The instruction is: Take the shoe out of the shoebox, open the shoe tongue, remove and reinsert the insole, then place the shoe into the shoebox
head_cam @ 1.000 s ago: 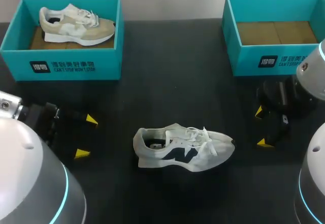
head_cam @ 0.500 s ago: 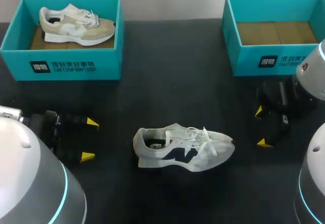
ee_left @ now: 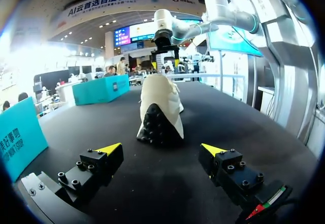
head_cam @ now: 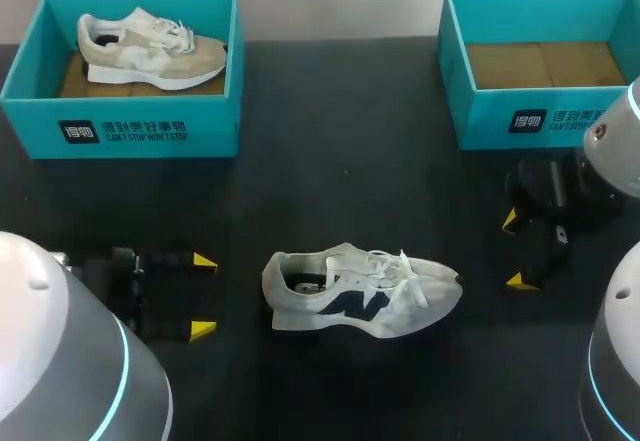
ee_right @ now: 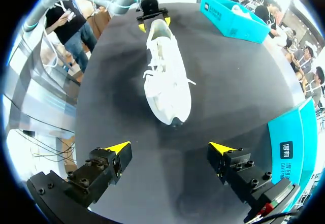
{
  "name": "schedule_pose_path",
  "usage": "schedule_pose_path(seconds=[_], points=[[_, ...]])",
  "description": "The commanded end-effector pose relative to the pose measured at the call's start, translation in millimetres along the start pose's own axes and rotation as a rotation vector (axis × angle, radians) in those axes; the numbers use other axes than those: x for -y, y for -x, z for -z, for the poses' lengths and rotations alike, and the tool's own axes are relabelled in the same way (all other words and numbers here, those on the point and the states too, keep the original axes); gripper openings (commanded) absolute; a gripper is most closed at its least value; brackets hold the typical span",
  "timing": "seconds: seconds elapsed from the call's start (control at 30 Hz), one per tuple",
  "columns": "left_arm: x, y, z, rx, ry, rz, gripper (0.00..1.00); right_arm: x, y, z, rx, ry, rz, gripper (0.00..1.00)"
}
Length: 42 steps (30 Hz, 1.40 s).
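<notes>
The shoe (head_cam: pixel 360 291) stands on its sole near the middle of the black table (head_cam: pixel 330 191), out of both boxes. It is white with a dark mark on its side, its laces lie loose over the tongue, and something dark shows inside the heel opening. Its heel points toward the left tool (head_cam: pixel 203 295) and its toe toward the right tool (head_cam: pixel 513 251), so it lies between the two.

The left tool sits low over the table just short of the heel, not touching it. Its yellow-tipped fingers are spread wide and hold nothing, and in the left wrist view the heel and dark outsole lie straight ahead of the gap between them. The right tool is farther from the toe, well apart from it. Its fingers are also spread and hold nothing, and in the right wrist view the toe lies ahead of them.

At the table's far side, the right box (head_cam: pixel 530 121) shows its brown floor, and the left box (head_cam: pixel 120 131) holds a tan shoe (head_cam: pixel 150 49).
</notes>
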State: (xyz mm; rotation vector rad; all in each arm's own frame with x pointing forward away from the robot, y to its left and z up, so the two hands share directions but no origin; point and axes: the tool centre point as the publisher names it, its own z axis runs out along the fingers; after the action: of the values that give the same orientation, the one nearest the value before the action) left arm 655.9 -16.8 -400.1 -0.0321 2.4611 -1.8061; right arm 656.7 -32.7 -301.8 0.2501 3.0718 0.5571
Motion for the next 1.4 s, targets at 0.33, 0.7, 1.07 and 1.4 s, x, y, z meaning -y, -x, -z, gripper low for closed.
schedule_pose_path(seconds=[0.33, 0.7, 1.07, 1.4], points=[[-10, 10.3, -20, -0.074, -0.049, 0.048, 1.0, -0.2, -0.9, -1, 0.003, -0.002, -0.001, 1.0], [-2, 0.7, -41, -0.102, -0.122, 0.016, 1.0, -0.2, -0.9, -1, 0.003, -0.002, -0.001, 1.0], [8, 3.6, -46, -0.087, -0.136, 0.028, 1.0, -0.2, -0.9, -1, 0.003, -0.002, -0.001, 1.0], [8, 3.6, -46, -0.087, -0.136, 0.028, 1.0, -0.2, -0.9, -1, 0.003, -0.002, -0.001, 1.0]])
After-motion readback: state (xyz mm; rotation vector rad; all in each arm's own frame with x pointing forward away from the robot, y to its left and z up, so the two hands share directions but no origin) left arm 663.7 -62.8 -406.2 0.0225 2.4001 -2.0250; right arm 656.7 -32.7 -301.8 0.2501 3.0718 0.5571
